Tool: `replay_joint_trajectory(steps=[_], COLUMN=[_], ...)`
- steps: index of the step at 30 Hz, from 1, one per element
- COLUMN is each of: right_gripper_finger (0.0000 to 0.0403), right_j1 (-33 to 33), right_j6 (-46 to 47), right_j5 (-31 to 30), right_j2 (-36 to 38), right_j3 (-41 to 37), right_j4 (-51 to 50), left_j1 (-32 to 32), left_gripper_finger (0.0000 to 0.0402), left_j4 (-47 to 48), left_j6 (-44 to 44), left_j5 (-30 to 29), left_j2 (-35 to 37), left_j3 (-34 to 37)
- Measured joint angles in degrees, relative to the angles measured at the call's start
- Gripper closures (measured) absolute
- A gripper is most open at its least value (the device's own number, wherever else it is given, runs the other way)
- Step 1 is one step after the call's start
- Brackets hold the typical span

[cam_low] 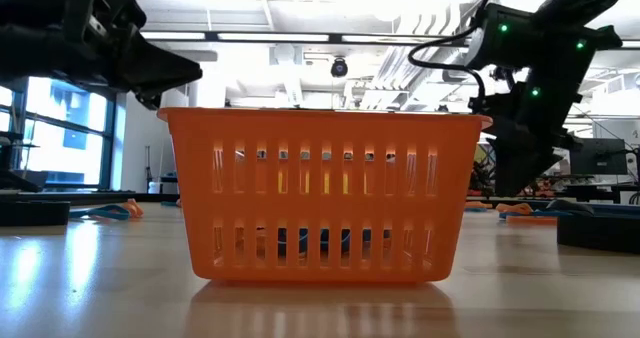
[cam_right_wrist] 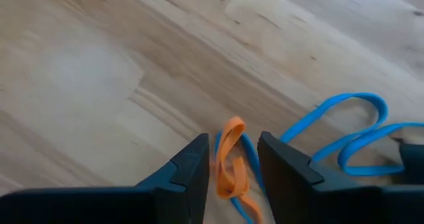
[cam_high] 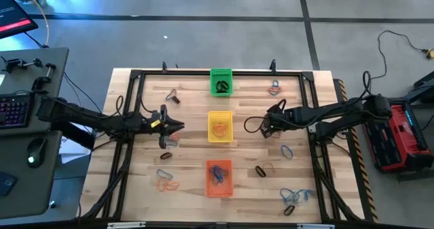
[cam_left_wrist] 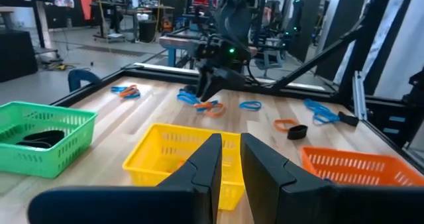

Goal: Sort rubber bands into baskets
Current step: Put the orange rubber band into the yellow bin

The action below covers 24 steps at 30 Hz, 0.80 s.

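An orange band (cam_right_wrist: 230, 159) is between the right claw's open fingers mid-bench; the left claw (cam_left_wrist: 228, 164), narrowly parted, is held empty beside the yellow basket (cam_left_wrist: 173, 159).

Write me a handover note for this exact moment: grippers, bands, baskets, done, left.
Right gripper: part open over an orange band and a blue band, not yet gripping, right of the yellow basket.
Left gripper: narrow gap, nothing between the fingers, left of the yellow basket.
Done: black bands in the green basket, orange in yellow, blue in the orange basket.
Left: loose bands on both sides of the table.
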State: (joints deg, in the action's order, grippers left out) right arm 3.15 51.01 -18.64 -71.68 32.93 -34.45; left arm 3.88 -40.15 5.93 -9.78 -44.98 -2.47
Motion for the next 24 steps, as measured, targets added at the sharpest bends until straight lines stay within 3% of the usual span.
replay_joint_trajectory(steps=[10, 13, 19, 24], right_gripper_finger=[0.0288, 0.0308, 0.0391, 0.0389], right_j1=[1.81, 2.13, 2.08, 2.06], right_j6=[-2.82, -3.31, -4.25, -4.82], right_j5=[1.33, 0.52, -0.44, -0.7], right_j2=[-4.34, -5.91, -6.34, -6.3], right_j3=[0.0, 0.0, 0.0, 0.0], right_j4=[2.9, 3.41, 3.43, 3.45], left_j1=[-0.51, -0.51, -0.51, -0.49], left_gripper_finger=[0.0355, 0.0355, 0.0355, 0.0355], left_j4=[-0.03, -0.01, -0.01, 0.01], left_j6=[-0.02, 0.0, 0.0, 0.68], left_j5=[0.22, 0.55, 0.66, 0.66], left_j2=[0.03, 0.03, 0.03, 0.03], left_j3=[0.06, 0.06, 0.06, 0.06])
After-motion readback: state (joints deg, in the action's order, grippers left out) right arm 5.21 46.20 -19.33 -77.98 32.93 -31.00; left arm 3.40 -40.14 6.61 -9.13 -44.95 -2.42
